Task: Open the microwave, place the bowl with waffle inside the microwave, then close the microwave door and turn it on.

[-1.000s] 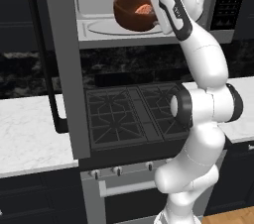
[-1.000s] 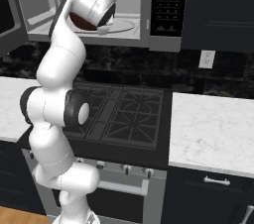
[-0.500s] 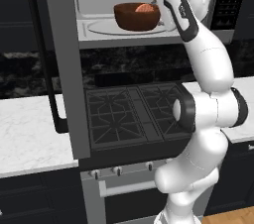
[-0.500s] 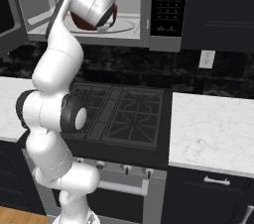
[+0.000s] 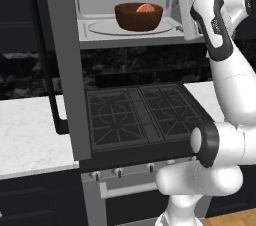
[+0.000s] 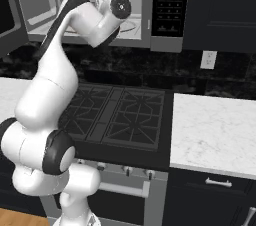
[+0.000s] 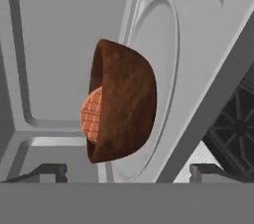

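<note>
The microwave [image 5: 125,35] stands open. On its glass turntable [image 5: 100,27] sits the reddish-brown bowl [image 5: 138,16], upright, with the orange waffle [image 5: 146,8] inside. My gripper [image 5: 183,15] hangs just right of the bowl at the cavity mouth, open and holding nothing. The hand view is rolled: the bowl [image 7: 129,109] and waffle [image 7: 92,114] lie ahead of my gripper [image 7: 128,172], whose wide-spread fingertips [image 7: 49,171] stay clear of it. The microwave door [image 5: 60,70] is swung out to the left, its black handle [image 5: 50,95] facing outward. In the right base view my arm hides the bowl.
The black button panel [image 6: 170,0] is on the microwave's right. A gas stove [image 5: 140,115] lies below, with white marble counters [image 6: 215,130] [image 5: 30,135] on both sides. The open door juts out over the left counter. A wall outlet [image 6: 208,60] sits on the dark backsplash.
My gripper went from shut on the bowl to open, leaving the bowl on the turntable. The hand has drawn back to the right, away from the bowl.
</note>
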